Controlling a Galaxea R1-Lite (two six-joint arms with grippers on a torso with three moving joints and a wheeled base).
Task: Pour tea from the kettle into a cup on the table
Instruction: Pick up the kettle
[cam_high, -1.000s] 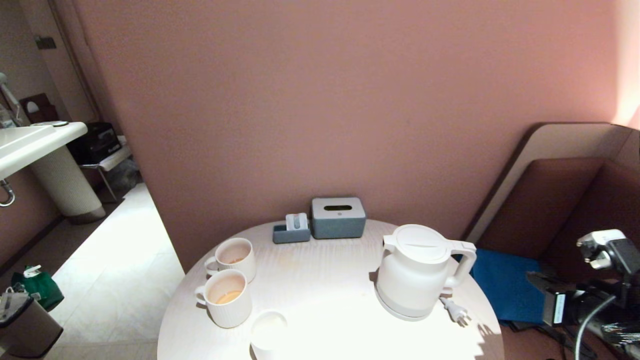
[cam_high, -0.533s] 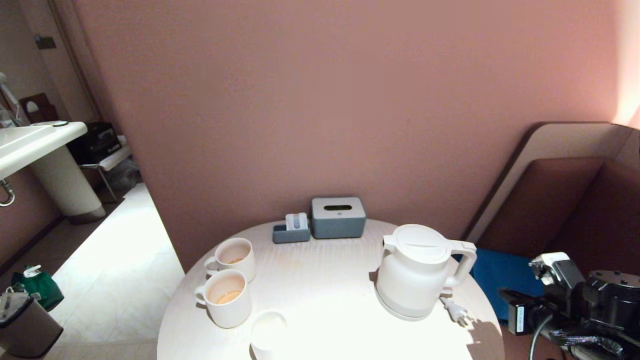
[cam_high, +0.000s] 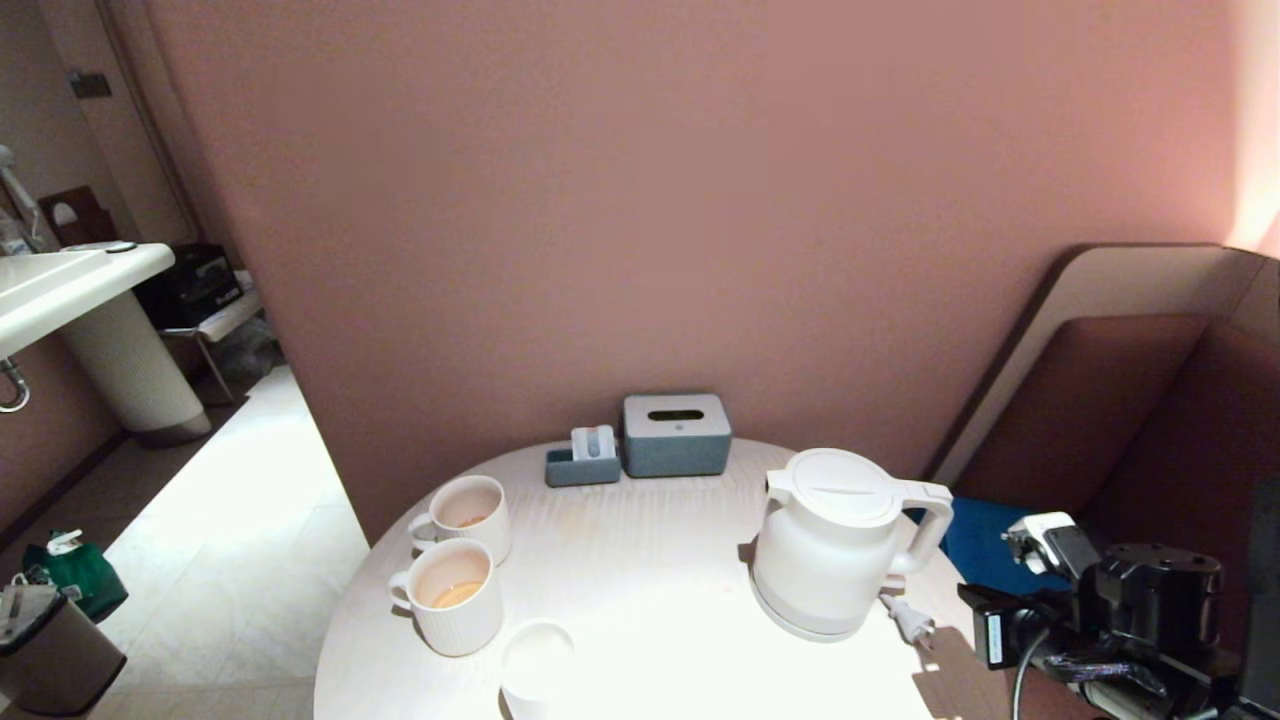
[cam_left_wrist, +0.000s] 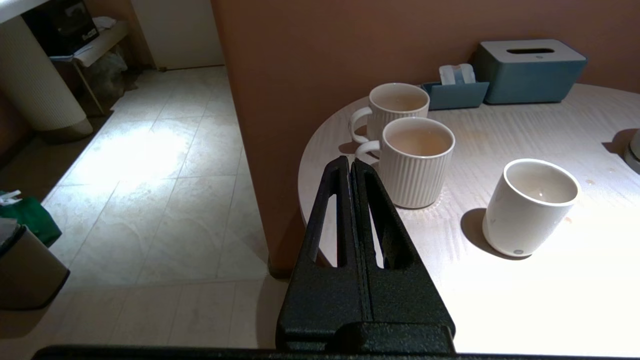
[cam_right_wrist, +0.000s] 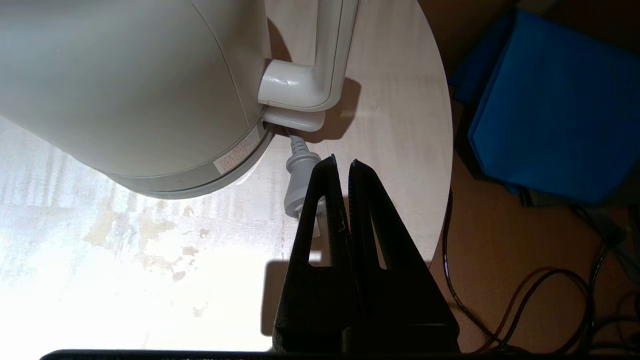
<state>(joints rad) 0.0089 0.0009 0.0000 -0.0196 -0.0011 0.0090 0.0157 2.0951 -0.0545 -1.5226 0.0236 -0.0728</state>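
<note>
A plain white cup (cam_left_wrist: 531, 206) stands upright at the near edge of the round table (cam_high: 640, 560), nearest the robot and well apart from the white electric kettle (cam_high: 838, 540) across the tabletop; its inside shows pale, with no liquid that can be made out. Just beyond the cup sit two ribbed mugs in a row: the nearer mug (cam_left_wrist: 416, 161) holds a shallow pool of orange-brown tea (cam_high: 458, 594), and the farther mug (cam_left_wrist: 393, 108), almost touching it, shows a faint orange trace at its bottom. The kettle stands upright on its round base, lid shut, its angular handle (cam_right_wrist: 320, 60) turned away from the cup, and its short white plug (cam_high: 910, 621) lies on the table beside the base. Farthest from the cup, against the pink wall, rest a small blue-grey tray (cam_high: 583, 464) holding white packets and, touching it, a blue-grey tissue box (cam_high: 676, 434). The right gripper (cam_right_wrist: 342, 162) hovers at the table's edge just beside the kettle's plug and below its handle, fingers pressed nearly together and holding nothing. The left gripper (cam_left_wrist: 350, 161) hangs off the table's rim near the ribbed mugs, fingers closed together, empty. A blue cushion (cam_right_wrist: 560, 100) lies past the table to the right of the kettle.
</note>
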